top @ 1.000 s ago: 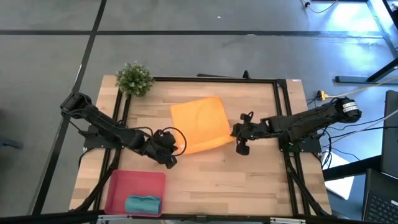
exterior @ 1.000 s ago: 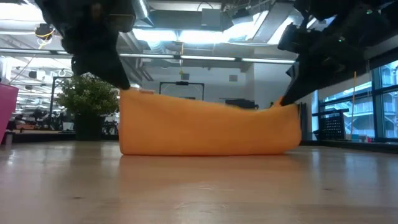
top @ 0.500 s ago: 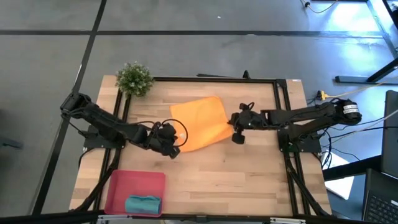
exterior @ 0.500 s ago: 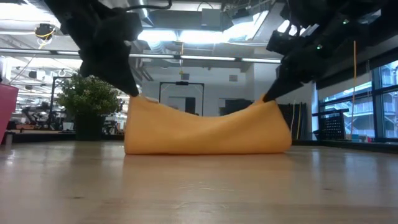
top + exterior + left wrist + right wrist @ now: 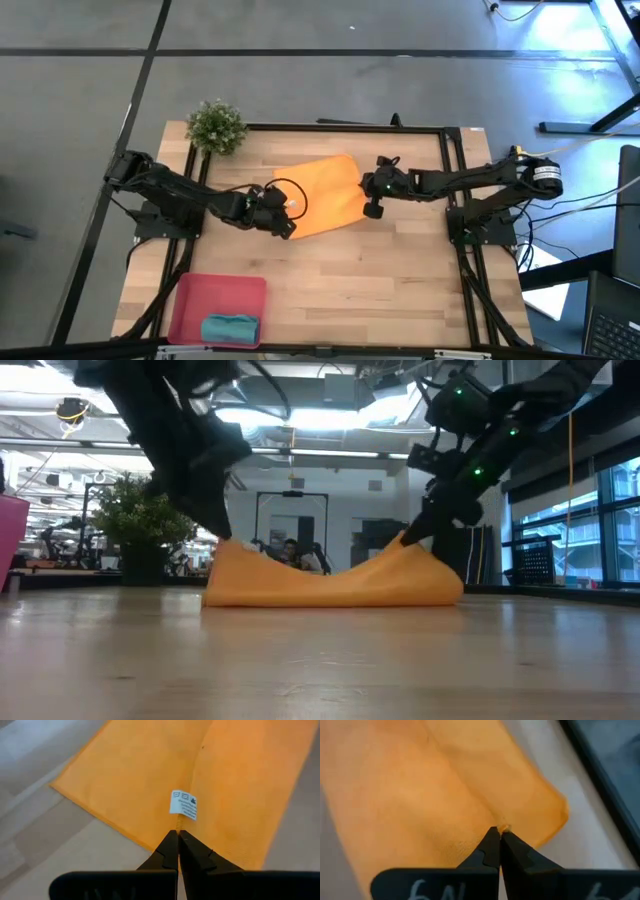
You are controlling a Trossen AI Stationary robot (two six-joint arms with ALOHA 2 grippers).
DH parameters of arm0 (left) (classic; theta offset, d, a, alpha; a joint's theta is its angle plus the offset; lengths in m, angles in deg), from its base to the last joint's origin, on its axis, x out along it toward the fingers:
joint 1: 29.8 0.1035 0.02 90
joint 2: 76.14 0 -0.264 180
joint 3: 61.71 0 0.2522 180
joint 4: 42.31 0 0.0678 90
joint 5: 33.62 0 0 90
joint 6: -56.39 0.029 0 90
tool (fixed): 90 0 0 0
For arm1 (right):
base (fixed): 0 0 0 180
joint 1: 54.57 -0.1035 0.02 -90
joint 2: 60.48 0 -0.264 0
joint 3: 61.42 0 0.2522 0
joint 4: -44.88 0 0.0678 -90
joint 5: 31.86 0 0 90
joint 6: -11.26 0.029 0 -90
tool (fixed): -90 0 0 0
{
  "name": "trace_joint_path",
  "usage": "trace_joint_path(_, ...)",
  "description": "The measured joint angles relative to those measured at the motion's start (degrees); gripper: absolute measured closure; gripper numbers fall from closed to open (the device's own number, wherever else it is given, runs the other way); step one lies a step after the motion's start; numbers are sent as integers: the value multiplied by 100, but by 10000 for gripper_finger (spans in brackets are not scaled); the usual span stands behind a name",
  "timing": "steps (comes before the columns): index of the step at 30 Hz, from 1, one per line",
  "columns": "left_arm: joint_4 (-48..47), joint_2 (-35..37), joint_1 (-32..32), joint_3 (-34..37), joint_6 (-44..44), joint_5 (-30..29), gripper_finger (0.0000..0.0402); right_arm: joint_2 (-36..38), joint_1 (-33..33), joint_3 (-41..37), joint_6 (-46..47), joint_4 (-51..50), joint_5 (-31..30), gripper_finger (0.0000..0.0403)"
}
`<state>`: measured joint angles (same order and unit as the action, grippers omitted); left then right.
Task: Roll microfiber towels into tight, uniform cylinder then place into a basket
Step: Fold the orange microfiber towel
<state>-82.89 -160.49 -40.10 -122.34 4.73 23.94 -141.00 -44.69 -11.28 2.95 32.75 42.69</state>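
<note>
Pinching the orange towel (image 5: 320, 200) near the middle of opposite edges, your left gripper (image 5: 288, 212) and right gripper (image 5: 368, 198) are clamping limp cloth; it's sagging between them.

Wooden table (image 5: 400, 290), pale planks, black metal frame around its edge. Grey floor (image 5: 300, 90) with dark seam lines; bright patch of light at one corner. Small potted plant (image 5: 216, 126) at a table corner. Low view: open hall, strip lights (image 5: 300, 415) on ceiling, large windows (image 5: 615, 530) at side, seated person (image 5: 292, 552) far back.
</note>
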Motion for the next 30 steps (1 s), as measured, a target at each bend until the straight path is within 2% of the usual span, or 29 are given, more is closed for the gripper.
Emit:
trace_joint_path(11,-1,-154,467,0,87,-710,402,-450,959,0,-665,999,85,399)
trace_joint_path(17,-10,-154,719,0,87,-777,402,-772,1342,0,-744,1503,238,399)
trace_joint_path(22,-96,-154,956,0,82,-770,402,-1022,1539,2,-776,1915,823,399)
trace_joint_path(30,-75,-209,1282,0,75,-770,402,-1269,1685,4,-871,2355,852,399)
